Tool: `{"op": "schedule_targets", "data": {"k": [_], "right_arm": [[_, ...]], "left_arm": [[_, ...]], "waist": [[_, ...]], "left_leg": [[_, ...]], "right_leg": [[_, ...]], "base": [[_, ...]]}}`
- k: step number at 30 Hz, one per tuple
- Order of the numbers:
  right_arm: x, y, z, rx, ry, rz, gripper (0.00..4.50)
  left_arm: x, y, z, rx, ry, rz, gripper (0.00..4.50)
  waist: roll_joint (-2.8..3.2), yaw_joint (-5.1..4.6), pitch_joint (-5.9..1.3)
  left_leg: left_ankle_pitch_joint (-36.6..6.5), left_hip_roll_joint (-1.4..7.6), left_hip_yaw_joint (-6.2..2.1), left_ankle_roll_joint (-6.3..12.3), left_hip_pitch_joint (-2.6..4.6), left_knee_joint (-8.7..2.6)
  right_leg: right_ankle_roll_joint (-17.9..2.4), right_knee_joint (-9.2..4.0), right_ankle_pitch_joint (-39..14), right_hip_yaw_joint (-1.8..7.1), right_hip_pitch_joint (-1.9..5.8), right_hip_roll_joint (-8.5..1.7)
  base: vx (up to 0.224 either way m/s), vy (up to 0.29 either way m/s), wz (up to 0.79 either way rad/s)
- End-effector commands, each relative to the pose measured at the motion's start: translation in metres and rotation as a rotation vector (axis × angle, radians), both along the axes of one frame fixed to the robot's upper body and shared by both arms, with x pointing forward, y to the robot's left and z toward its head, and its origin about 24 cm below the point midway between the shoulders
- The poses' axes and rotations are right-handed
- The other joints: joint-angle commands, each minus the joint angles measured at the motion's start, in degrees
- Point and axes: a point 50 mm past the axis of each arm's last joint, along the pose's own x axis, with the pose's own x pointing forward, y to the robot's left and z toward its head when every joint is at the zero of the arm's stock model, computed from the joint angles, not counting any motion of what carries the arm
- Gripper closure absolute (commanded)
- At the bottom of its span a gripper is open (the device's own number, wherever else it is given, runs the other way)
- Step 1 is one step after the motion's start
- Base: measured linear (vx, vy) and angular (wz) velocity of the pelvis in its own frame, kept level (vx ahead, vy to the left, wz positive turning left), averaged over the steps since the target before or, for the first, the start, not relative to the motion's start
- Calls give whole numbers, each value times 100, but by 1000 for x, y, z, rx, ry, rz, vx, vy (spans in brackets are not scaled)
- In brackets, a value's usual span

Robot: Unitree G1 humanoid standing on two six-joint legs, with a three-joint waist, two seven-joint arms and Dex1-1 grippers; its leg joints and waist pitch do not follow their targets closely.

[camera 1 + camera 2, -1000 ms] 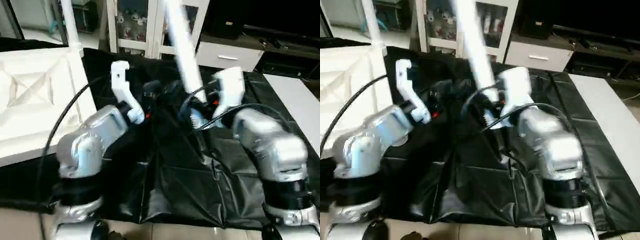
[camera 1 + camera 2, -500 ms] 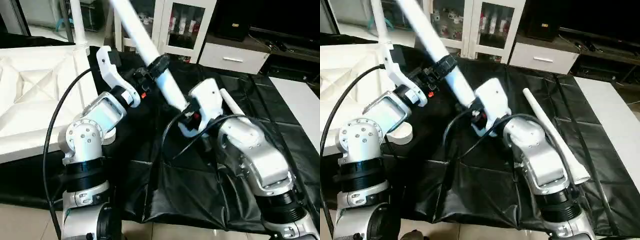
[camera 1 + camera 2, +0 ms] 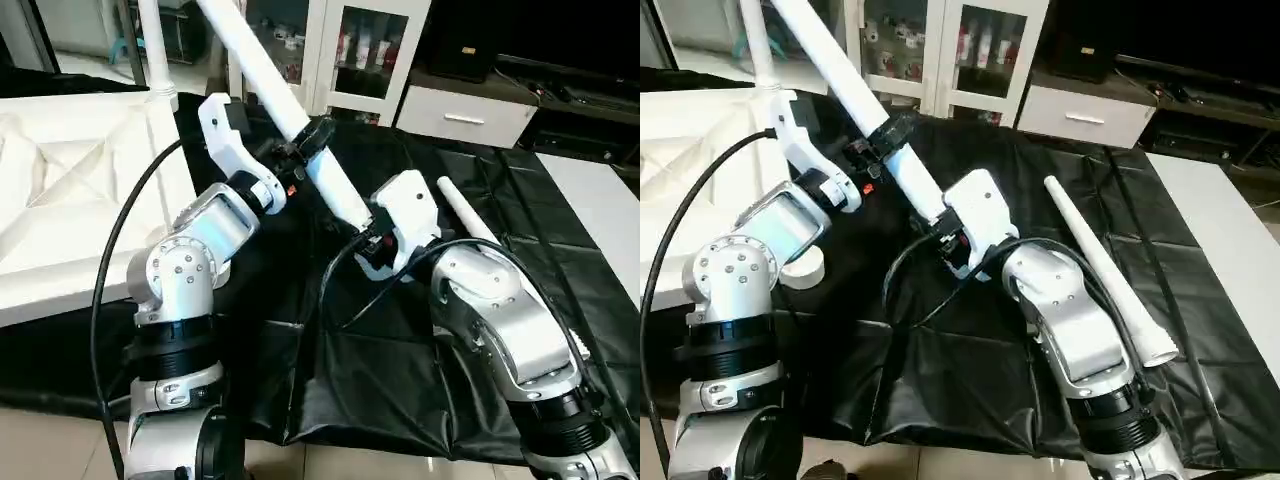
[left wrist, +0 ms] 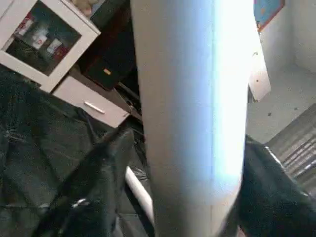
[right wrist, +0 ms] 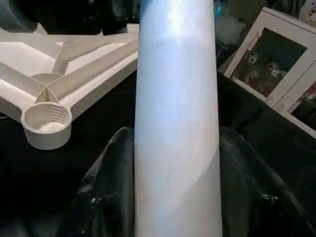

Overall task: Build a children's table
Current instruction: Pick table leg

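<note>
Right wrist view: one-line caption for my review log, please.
Right hand closed on a white table leg, over the black sheet beside the tabletop and its open corner socket.

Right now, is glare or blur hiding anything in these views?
Left wrist view: bright glare washes out one side of the held leg, and the fingers beside it are soft. Right wrist view: milder sheen on the leg; the corner socket reads clearly. Eye views: sharp.
</note>
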Motion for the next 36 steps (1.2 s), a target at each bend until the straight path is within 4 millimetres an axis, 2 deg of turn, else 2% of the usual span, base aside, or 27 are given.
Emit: {"op": "schedule_targets", "data": {"k": [1, 8, 9, 12, 13, 14, 18, 20, 21, 23, 24, 26, 28, 30, 33, 34, 35, 36], "right_arm": [[1, -1, 11, 9, -58, -1, 264], [3, 1, 13, 21, -66, -6, 264], [4, 2, 13, 55, -52, -6, 208], [4, 2, 16, 196, 16, 19, 192], [1, -1, 19, 242, 41, 60, 186], [-2, -3, 23, 272, 58, 100, 162], [-14, -21, 43, 392, 126, 279, 147], [-11, -50, 53, 407, 157, 320, 111], [-8, -64, 55, 406, 179, 317, 108], [-6, -69, 55, 404, 189, 311, 93], [-4, -76, 51, 375, 234, 299, 79], [-2, -84, 42, 294, 285, 290, 64], [-4, -79, 32, 231, 348, 331, 56], [-4, -76, 30, 224, 369, 345, 34], [-9, -63, 24, 203, 452, 440, 31], [-10, -61, 22, 192, 464, 459, 31], [-11, -59, 22, 181, 473, 477, 31], [-11, -58, 21, 175, 477, 489, 31]], "left_arm": [[2, -3, 0, 14, 5, 2, 157], [2, 4, 4, 11, -8, 41, 210], [2, 5, 4, 11, -9, 40, 215], [3, 9, 4, 29, -14, 54, 241], [3, 10, 5, 40, -19, 55, 247], [3, 12, 6, 49, -24, 52, 253], [5, 18, 11, 90, -49, 50, 268], [5, 17, 14, 140, -68, 3, 269], [5, 15, 14, 162, -74, -28, 269], [4, 14, 15, 168, -75, -40, 270], [2, 9, 17, 183, -88, -91, 270], [-2, 1, 21, 212, -106, -180, 270], [-9, -11, 25, 240, -130, -306, 270], [-10, -16, 26, 247, -136, -345, 270], [-16, -26, 31, 261, -171, -465, 270], [-18, -28, 33, 262, -180, -486, 270], [-19, -29, 34, 258, -188, -507, 270], [-20, -31, 36, 250, -192, -522, 270]], "waist": [[83, -5, -376], [89, 5, -374], [121, 0, -377], [114, -4, -380], [90, 5, -385], [99, 6, -378], [97, 50, -379], [112, 61, -374], [92, 67, -377], [81, 107, -367], [63, 121, -378], [64, 134, -381], [154, 146, -389], [95, 136, -390], [96, 147, -391], [131, 137, -394], [136, 137, -393], [106, 140, -387]], "left_leg": [[-809, 257, -77, -254, 113, -400], [-831, 256, -79, -255, 111, -403], [-861, 256, -81, -277, 114, -404], [-902, 260, -81, -262, 118, -407], [-929, 259, -84, -194, 128, -403], [-885, 265, -90, -178, 126, -409], [-796, 272, -87, -95, 135, -397], [-818, 257, -75, -155, 144, -392], [-854, 254, -68, -154, 155, -386], [-833, 256, -53, -215, 133, -387], [-753, 250, -54, -223, 123, -377], [-731, 251, -45, -232, 128, -371], [-740, 246, -57, -274, 123, -367], [-708, 247, -54, -244, 114, -366], [-660, 253, -51, -185, 118, -359], [-706, 251, -58, -202, 121, -361], [-730, 257, -57, -211, 117, -364], [-771, 263, -53, -213, 110, -365]], "right_leg": [[-776, -373, -20, 251, 260, -442], [-779, -375, -57, 250, 256, -448], [-796, -373, -38, 251, 248, -446], [-820, -363, 36, 250, 250, -446], [-810, -351, 19, 247, 259, -448], [-776, -354, 53, 245, 259, -436], [-712, -350, 135, 246, 265, -432], [-739, -370, -48, 239, 250, -435], [-749, -376, -137, 238, 255, -431], [-778, -384, -278, 246, 249, -448], [-841, -385, -332, 235, 262, -462], [-870, -397, -411, 236, 253, -467], [-911, -388, -396, 237, 257, -470], [-986, -385, -270, 233, 266, -459], [-1107, -371, -240, 229, 265, -463], [-1124, -376, -252, 224, 268, -453], [-1136, -374, -247, 229, 268, -460], [-1167, -376, -277, 230, 276, -473]], "base": [[0, 0, 0], [0, 0, 0], [0, 0, 0], [0, 0, 0], [0, 0, 0], [0, 0, 0], [0, 0, 0], [0, 0, 0], [0, 0, 0], [0, 0, 0], [0, 0, 0], [0, 0, 0], [0, 0, 0], [0, 0, 0], [0, 0, 0], [0, 0, 0], [0, 0, 0], [0, 0, 0]]}}
